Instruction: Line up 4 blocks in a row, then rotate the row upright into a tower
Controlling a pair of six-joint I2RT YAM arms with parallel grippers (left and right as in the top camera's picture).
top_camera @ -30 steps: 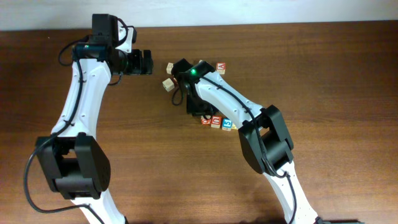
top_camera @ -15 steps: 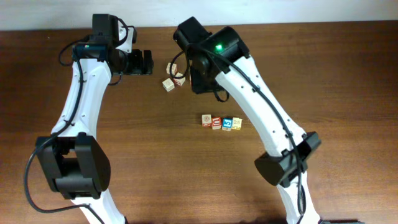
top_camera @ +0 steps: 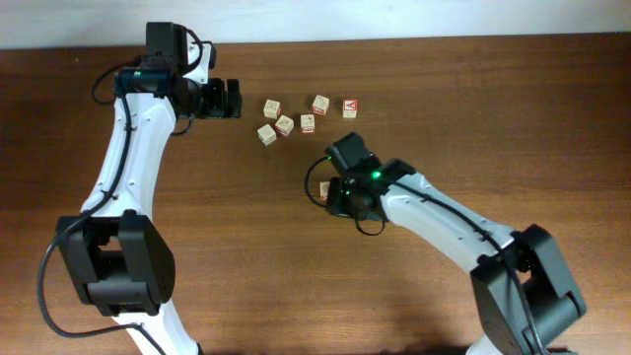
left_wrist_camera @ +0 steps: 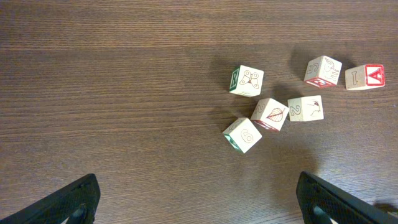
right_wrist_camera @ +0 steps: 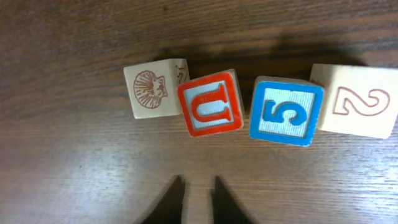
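Note:
Four blocks lie in a row in the right wrist view: a pale shell block [right_wrist_camera: 152, 88], a red U block [right_wrist_camera: 211, 104], a blue 5 block [right_wrist_camera: 286, 112] and a pale 2 block [right_wrist_camera: 360, 101]. My right gripper [right_wrist_camera: 198, 183] hovers just in front of the U block. Its fingertips are nearly together, with only bare wood in the narrow gap. From overhead the right gripper [top_camera: 347, 197] covers most of the row, and only the left end block [top_camera: 324, 188] shows. My left gripper [top_camera: 233, 100] hangs wide open at the back left, holding nothing.
A loose cluster of pale cubes [top_camera: 285, 125] lies at the back centre, right of the left gripper. A red-A cube [top_camera: 350, 107] sits at its right end. The left wrist view shows the same cluster [left_wrist_camera: 269, 114] and the red-A cube [left_wrist_camera: 365, 76].
My right arm was raised toward the back half a second ago. It has come back down over the row, and its fingers have narrowed. The left arm has not moved.

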